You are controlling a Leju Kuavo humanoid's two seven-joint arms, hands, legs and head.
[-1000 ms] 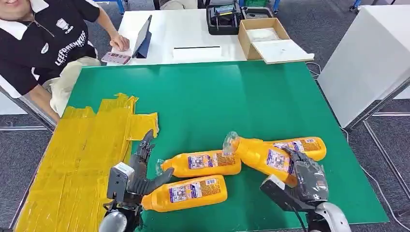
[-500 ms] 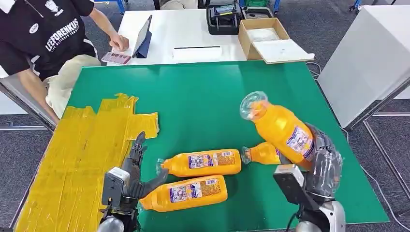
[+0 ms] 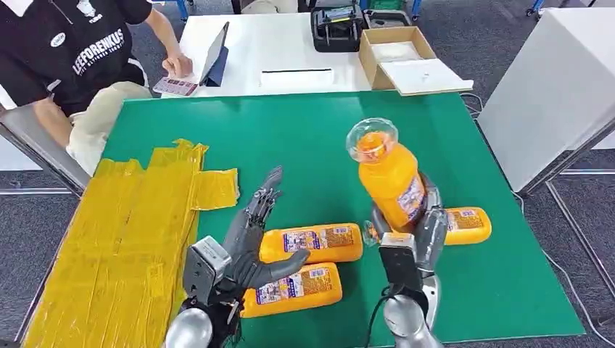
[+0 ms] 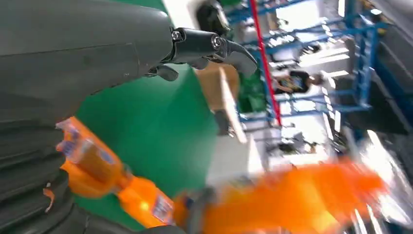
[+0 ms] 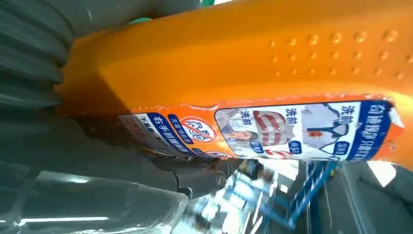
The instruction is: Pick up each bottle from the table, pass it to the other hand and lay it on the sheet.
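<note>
- Head view: the right hand (image 3: 420, 228) was clamped on the lifted bottle (image 3: 388, 177), holding it clear of the green bench (image 3: 304, 138).
- Head view: the lifted bottle stood near upright, its long axis running up toward the camera, clear cap end uppermost and base down in the right hand's grip.
- Head view: the left hand (image 3: 250, 239) held nothing, its fingers apart and extended toward the far side of the bench, thumb out toward the right arm.
- Head view: the lifted bottle lay to the right of the left hand and apart from it; the left hand was the receiving hand and, by judgement, must close that gap across the mostly open bench between them.
- Head view: three further bottles lay flat on the bench with long axes roughly left to right: middle bottle (image 3: 312, 243), near bottle (image 3: 294, 288) and right bottle (image 3: 464, 223).
- Head view: the yellow sheet (image 3: 123, 232) lay on the left part of the bench, beside the left hand and well apart from the lifted bottle.
- Left wrist view: the left hand's fingers (image 4: 214, 46) were spread over the green bench, nothing between them; a blurred orange bottle showed across the open palm side.
- Right wrist view: the lifted bottle's label and orange body (image 5: 272, 63) lay hard against the right hand's grey palm, confirming a firm grip.
</note>
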